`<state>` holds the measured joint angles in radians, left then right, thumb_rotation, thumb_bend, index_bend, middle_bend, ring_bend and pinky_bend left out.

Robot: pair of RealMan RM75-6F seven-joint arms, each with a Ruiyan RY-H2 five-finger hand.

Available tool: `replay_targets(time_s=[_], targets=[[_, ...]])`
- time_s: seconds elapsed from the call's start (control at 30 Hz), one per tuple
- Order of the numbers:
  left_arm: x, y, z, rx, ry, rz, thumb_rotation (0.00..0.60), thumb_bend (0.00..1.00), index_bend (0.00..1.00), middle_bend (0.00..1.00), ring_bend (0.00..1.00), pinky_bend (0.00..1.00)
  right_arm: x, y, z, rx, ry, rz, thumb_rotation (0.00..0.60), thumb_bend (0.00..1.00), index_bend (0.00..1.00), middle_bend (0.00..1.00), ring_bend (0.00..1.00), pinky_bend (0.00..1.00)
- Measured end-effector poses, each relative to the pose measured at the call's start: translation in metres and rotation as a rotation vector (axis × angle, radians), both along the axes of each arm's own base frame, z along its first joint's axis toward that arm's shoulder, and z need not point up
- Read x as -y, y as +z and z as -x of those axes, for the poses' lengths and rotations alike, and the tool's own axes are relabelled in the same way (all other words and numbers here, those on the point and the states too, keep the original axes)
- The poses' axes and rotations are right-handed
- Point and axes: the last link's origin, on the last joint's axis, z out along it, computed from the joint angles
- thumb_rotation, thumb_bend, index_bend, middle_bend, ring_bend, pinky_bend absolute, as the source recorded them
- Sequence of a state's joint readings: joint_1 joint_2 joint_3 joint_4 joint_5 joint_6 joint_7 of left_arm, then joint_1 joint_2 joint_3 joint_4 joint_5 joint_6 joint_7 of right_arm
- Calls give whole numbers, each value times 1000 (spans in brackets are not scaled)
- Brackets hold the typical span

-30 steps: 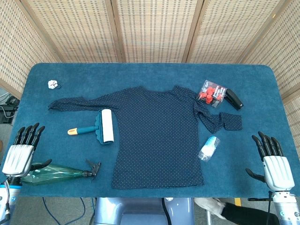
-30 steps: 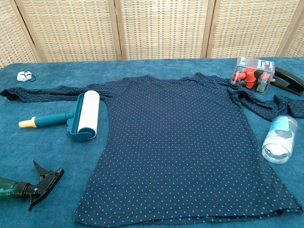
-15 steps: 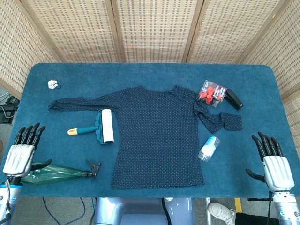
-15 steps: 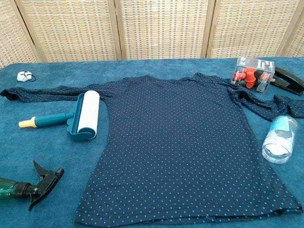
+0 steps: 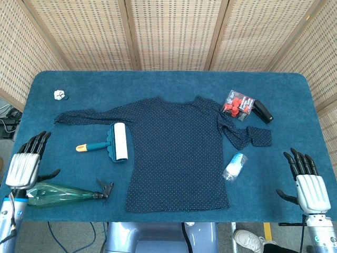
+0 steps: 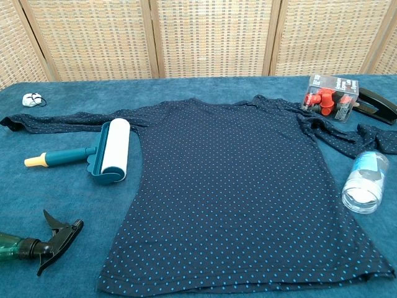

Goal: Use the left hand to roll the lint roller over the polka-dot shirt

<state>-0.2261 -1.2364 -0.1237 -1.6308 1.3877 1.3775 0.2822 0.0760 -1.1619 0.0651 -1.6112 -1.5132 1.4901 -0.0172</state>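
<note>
The teal-framed lint roller with a white sticky drum [image 5: 116,142] is lying on the blue felt-covered table [image 5: 168,84], its drum just beside the left edge of the navy polka-dot long-sleeved shirt [image 5: 176,153], below the outstretched sleeve. Its handle is running roughly left to right, with the yellow tip pointing towards the robot's left side; the drum's long axis is running crosswise to the handle, from the near side to the far side. The shirt is lying flat, neckline towards the far edge.

The left hand [image 5: 25,164] is hovering at the table's near left corner, fingers spread and holding nothing, well apart from the roller. The right hand [image 5: 306,184] is sitting at the near right corner, fingers likewise spread and empty.
</note>
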Motion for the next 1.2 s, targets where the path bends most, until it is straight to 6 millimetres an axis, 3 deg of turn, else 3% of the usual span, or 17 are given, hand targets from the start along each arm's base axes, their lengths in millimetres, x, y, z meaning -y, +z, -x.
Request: replay_targets(time_s=[0.13, 0.27, 0.33, 0.4, 0.63, 1.07, 1.2], targets=[[-24, -3, -5, -11, 5, 32, 600, 198, 172, 805, 693, 699, 1, -1, 2, 0, -7, -2, 600, 80, 0, 0, 0, 0], [-45, -7, -9, -12, 27, 87, 600, 233, 235, 877, 747, 727, 2, -1, 4, 2, -17, -4, 600, 79, 0, 0, 0, 0], [-55, -9, -12, -9, 42, 123, 600, 315, 283, 900, 765, 739, 3, -1, 4, 2, -18, -5, 600, 79, 0, 0, 0, 0], [-63, -11, -13, -7, 55, 154, 600, 360, 310, 906, 769, 741, 3, -2, 5, 1, -20, -6, 600, 80, 0, 0, 0, 0], [-97, -20, -17, -54, 100, 239, 600, 363, 372, 906, 769, 741, 4, -2, 7, -1, -27, -7, 600, 79, 0, 0, 0, 0], [-119, -56, -16, -122, 125, 284, 600, 326, 425, 906, 769, 741, 6, -3, 9, 1, -32, -6, 600, 79, 0, 0, 0, 0], [-121, -66, -17, -137, 131, 291, 600, 242, 431, 906, 769, 741, 6, -3, 9, 4, -30, -4, 600, 79, 0, 0, 0, 0]])
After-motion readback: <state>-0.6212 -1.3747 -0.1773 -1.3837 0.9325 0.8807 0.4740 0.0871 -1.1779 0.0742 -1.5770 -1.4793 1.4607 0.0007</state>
